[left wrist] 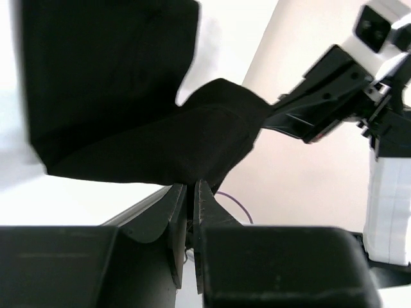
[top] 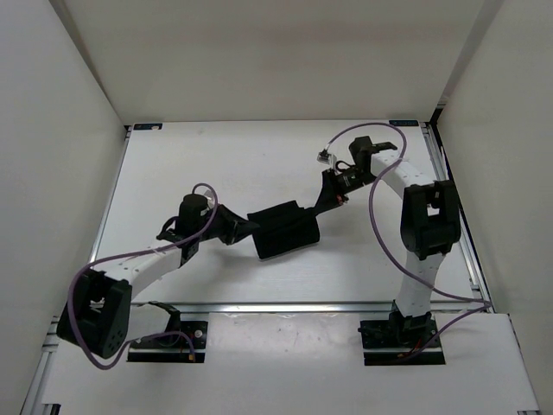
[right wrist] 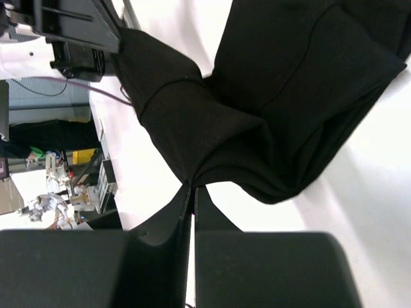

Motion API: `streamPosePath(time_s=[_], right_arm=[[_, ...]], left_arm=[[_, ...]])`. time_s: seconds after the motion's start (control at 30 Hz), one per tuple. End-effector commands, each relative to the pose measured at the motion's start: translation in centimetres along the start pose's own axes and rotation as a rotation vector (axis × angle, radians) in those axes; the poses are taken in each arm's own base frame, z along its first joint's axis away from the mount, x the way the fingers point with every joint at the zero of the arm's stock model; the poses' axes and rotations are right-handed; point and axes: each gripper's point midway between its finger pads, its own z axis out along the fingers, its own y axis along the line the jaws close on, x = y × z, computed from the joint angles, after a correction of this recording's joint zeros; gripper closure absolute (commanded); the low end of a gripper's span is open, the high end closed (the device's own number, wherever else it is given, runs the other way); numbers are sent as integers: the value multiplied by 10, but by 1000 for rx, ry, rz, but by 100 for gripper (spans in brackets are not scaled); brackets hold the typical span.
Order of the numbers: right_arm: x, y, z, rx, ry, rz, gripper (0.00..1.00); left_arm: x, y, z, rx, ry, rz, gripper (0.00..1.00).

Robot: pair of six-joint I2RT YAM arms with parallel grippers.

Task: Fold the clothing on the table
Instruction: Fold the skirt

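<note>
1. Left wrist view: your left end effector (left wrist: 191, 186) has its fingers pinched together on a bunched edge of the clothing (left wrist: 160, 141). The black fabric rises away from the tips in a loose fold.
2. The right wrist view shows the same for the right end effector (right wrist: 192, 189). It is clamped on a gathered point of the fabric, and creases fan out from it.
3. From above, the garment is strung between the two pinches over the middle of the counter (top: 242, 156). The left grip is at its near-left end and the right grip at its far-right end, with a wider sagging part between them. You cannot tell whether the lowest fold touches the counter.
4. This looks like the carry stage of a fold. Move both arms in step and level, so the cloth is taut but not tugged out of either pinch.
5. Lay the sagging middle down first, then bring the held edge over it so the borders meet. Let go only once the fabric lies flat, because the bunched grips are likely to leave creases.
6. Count: one piece of clothing, two end effectors both gripping it, and one counter.
</note>
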Motion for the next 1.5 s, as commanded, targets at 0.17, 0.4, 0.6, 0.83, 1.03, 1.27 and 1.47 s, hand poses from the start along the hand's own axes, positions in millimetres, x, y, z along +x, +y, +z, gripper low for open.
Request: streamPosePath(time_s=[0.17, 0.4, 0.6, 0.83, 1.03, 1.27, 1.47], right_arm=[[-40, -19, 0, 40, -52, -46, 100], [-82, -44, 14, 87, -74, -76, 44], [-115, -29, -16, 122, -153, -185, 34], [-86, -25, -32, 53, -145, -179, 70], [-70, -8, -14, -76, -94, -176, 100], [-65, -1, 19, -159, -40, -150, 100], [-53, -17, 54, -168, 59, -117, 100]], left_arm=[[-39, 0, 13, 15, -69, -16, 100], [-78, 1, 40, 36, -98, -45, 72], [-131, -26, 44, 55, -218, 59, 24], [-139, -65, 41, 88, -194, 182, 1], [-46, -44, 67, 42, 73, 330, 1], [-10, 11, 69, -131, 176, 469, 11], [-21, 12, 68, -139, 145, 473, 24]])
